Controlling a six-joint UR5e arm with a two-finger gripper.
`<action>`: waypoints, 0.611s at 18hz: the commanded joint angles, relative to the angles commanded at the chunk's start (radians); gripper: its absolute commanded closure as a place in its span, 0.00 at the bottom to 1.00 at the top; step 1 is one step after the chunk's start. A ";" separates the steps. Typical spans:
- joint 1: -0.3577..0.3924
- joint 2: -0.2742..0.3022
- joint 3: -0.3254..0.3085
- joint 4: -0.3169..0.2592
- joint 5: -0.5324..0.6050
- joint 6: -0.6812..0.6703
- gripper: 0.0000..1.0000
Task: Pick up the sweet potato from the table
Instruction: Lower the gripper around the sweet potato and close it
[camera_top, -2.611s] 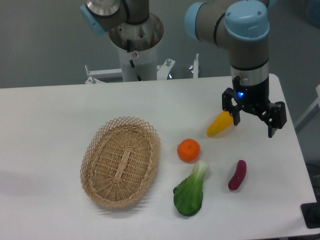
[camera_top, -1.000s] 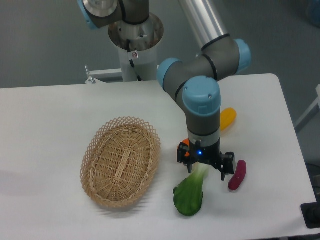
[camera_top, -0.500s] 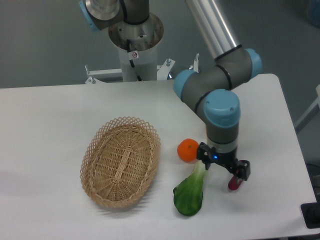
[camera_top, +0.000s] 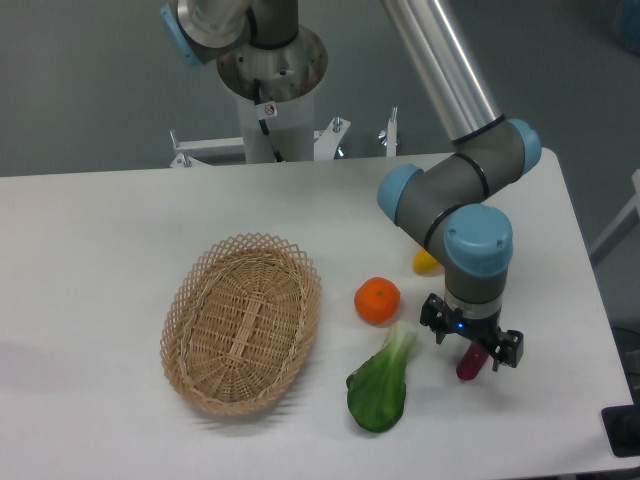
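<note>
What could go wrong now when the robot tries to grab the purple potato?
The gripper hangs right over the sweet potato and hides part of it, so a jaw might land on top and roll it away. The bok choy lies close by and could get nudged.

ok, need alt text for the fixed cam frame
A robot arm's gripper hangs directly over a dark purple sweet potato near the right edge of a white table. To its left lie a bok choy, an orange and an empty wicker basket.
</note>
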 joint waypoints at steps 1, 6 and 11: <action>0.000 -0.005 -0.002 0.009 0.002 0.002 0.00; 0.000 -0.026 -0.002 0.017 0.006 0.000 0.00; 0.000 -0.029 -0.005 0.029 0.025 -0.002 0.00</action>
